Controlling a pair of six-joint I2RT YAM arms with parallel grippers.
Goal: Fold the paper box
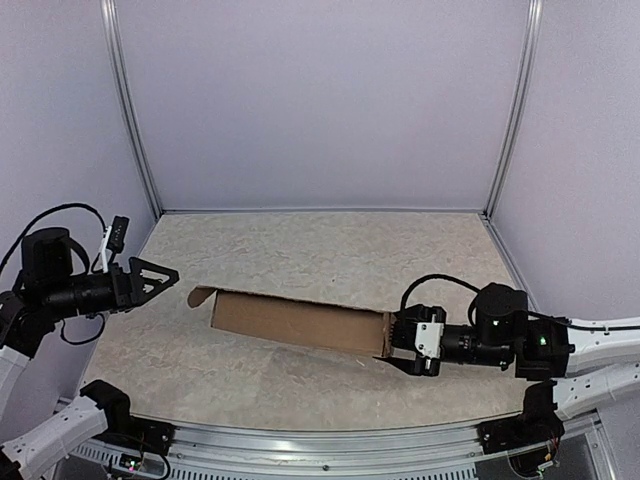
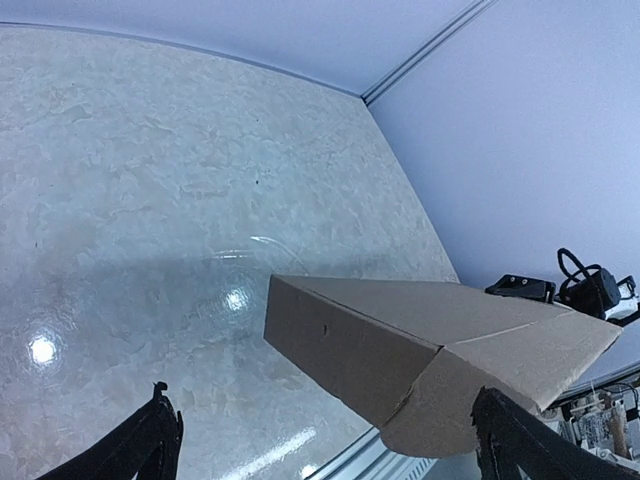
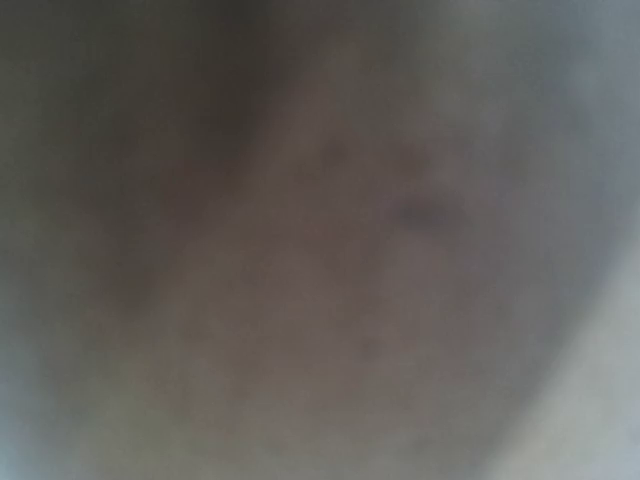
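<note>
Left fingers (image 2: 150,445) spread wide, near the box (image 1: 300,322), not touching | I see right gripper (image 1: 391,343) at its other end, can't tell its grip | right view blurry

Paper box (image 1: 295,322): plain brown, unmarked; side wall seen darker brown in shade.
Table (image 1: 330,250): beige-grey, marbled mottling throughout; white glare spots noted in left wrist view.
Left claw (image 1: 165,283): black.
Right claw (image 1: 392,342): black, backed by white plate (image 1: 428,335).
Walls (image 1: 320,100): pale lilac-grey, unpatterned.
Frame posts (image 1: 132,110): silver.
Right wrist view: filled by blurred brown-grey.
</note>
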